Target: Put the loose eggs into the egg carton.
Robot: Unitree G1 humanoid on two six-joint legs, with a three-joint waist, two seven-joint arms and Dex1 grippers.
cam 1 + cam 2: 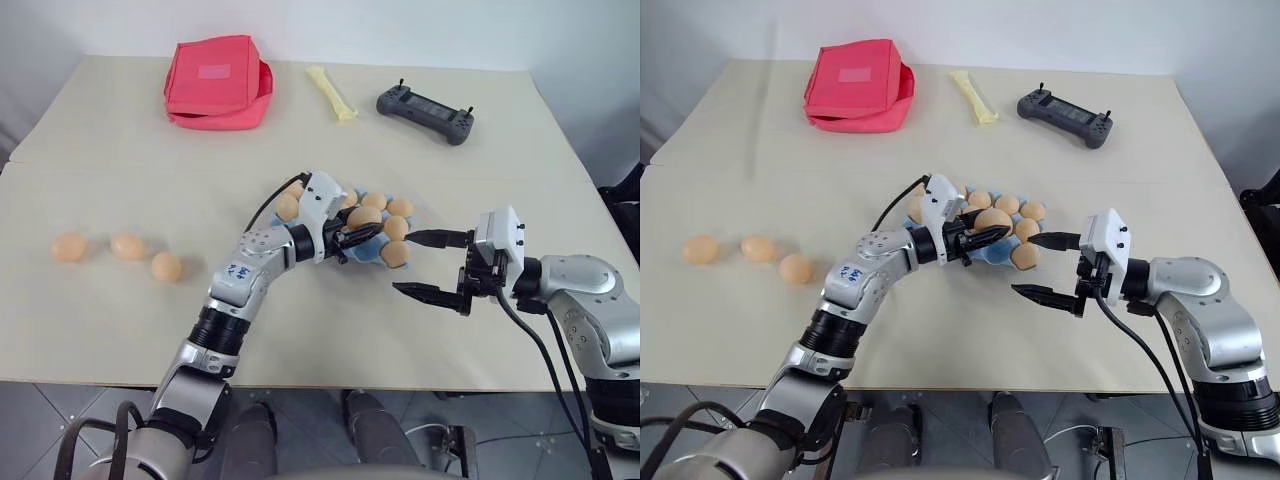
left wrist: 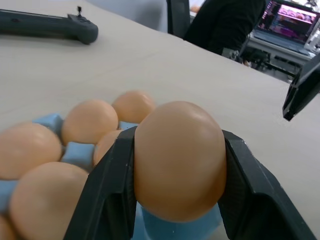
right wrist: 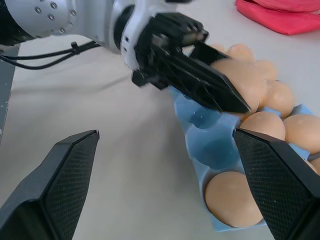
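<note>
Now, left gripper (image 2: 177, 165): clamped on an egg (image 2: 179, 159) over the carton (image 3: 210, 145).
Right gripper (image 1: 428, 264): fingers wide apart, empty.
Writing: none readable.

Smooth matt eggs (image 1: 128, 246), moulded-pulp carton (image 3: 200, 120), red cloth pouch (image 1: 217, 82)

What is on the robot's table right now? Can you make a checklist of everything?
Surface: beige table, no spills seen.
Job's things: blue egg carton mid-table, most cups filled, some near cups empty; three loose eggs lie apart on the robot's left.
Clutter: red pouch, pale yellow stick-shaped thing and dark handheld controller along the far edge.
Grippers: left gripper shut on an egg over the carton; right gripper open beside the carton, holding nothing.
Cables: black cables run along both arms.
Surroundings: person in dark clothes and a lit screen beyond the table.
</note>
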